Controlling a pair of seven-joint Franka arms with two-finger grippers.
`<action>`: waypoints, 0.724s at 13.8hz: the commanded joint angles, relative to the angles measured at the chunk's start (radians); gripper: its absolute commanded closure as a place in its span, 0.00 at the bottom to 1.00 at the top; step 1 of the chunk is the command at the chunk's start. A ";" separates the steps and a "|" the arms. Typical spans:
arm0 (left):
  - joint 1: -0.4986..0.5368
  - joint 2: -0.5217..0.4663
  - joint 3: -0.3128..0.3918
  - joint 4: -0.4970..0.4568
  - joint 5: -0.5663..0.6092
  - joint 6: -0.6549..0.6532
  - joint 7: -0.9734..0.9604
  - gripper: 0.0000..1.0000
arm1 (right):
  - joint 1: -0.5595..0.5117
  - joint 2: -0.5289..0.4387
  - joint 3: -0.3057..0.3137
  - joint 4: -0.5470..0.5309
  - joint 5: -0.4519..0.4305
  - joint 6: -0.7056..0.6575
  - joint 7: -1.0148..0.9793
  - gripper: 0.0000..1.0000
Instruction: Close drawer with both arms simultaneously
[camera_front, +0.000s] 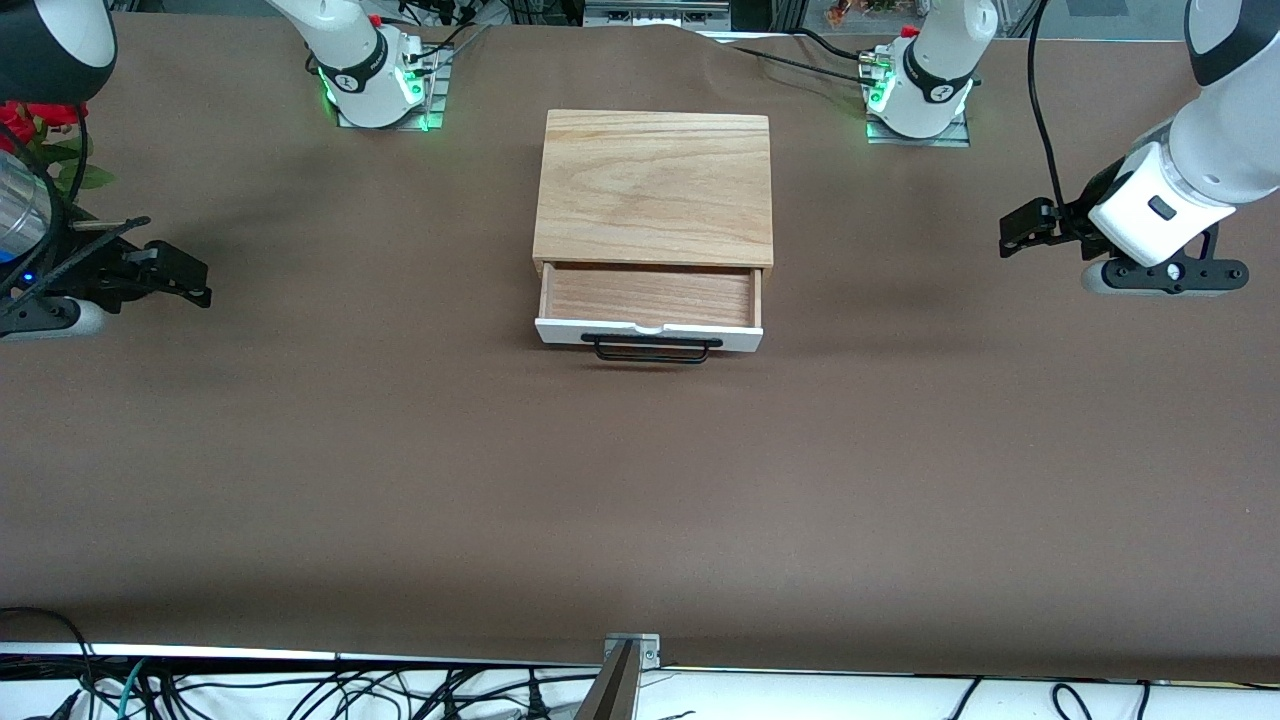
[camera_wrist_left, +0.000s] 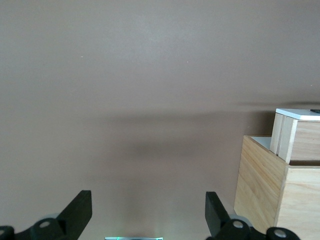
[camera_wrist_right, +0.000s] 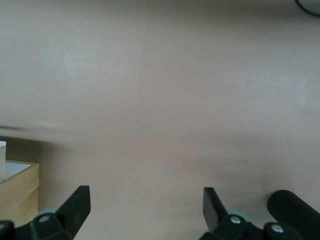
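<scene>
Your 2 arms, as they stand:

Left arm (camera_front: 1215, 130): base at the table's top edge, upper links rising out of view, forearm coming down at its own end of the table. Left gripper (camera_front: 1012, 235) is held up over bare table there, pointing almost straight down, fingers (camera_wrist_left: 79, 210) spread wide with nothing between them.

Right arm (camera_front: 50, 45): same pose mirrored at its own end. Right gripper (camera_front: 190, 282) hangs over bare table, pointing almost straight down, fingers (camera_wrist_right: 77, 202) spread wide, holding nothing.
</scene>
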 joint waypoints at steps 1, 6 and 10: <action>-0.004 0.006 0.002 0.022 -0.017 -0.023 0.018 0.00 | -0.011 -0.011 0.010 -0.014 -0.003 0.006 0.018 0.00; -0.005 0.007 0.002 0.024 -0.019 -0.022 0.018 0.00 | -0.016 -0.011 0.010 -0.014 -0.003 0.008 0.018 0.00; -0.013 0.050 -0.013 0.082 -0.028 -0.022 0.018 0.00 | -0.016 -0.011 0.010 -0.014 -0.003 0.008 0.018 0.00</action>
